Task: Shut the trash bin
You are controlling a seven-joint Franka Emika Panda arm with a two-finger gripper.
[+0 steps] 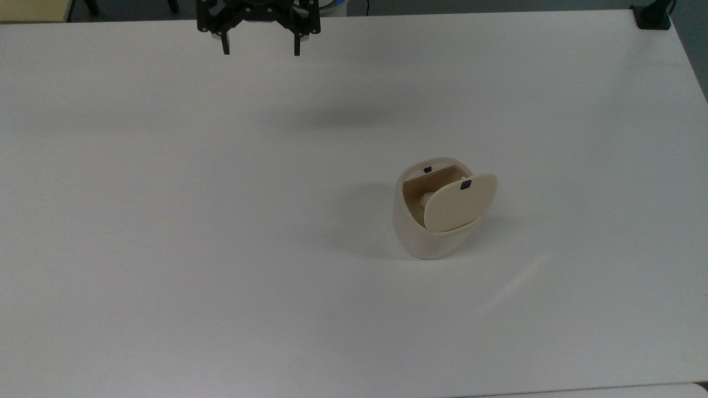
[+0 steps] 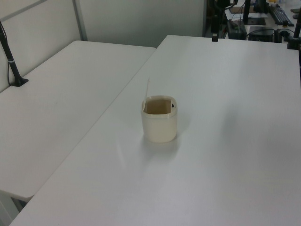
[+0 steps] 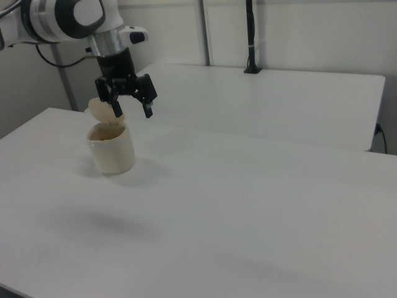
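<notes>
**Bin lid up, closing not yet begun**

The trash bin stands on the white counter, right of centre in the top view, with its lid raised on its hinge and the tan interior exposed. Nothing of the closing looks done (the lid has yet to be pushed down flat). The end effector hangs at the counter's far edge, well apart from the bin, its 2 fingers spread wide and holding nothing.
</notes>
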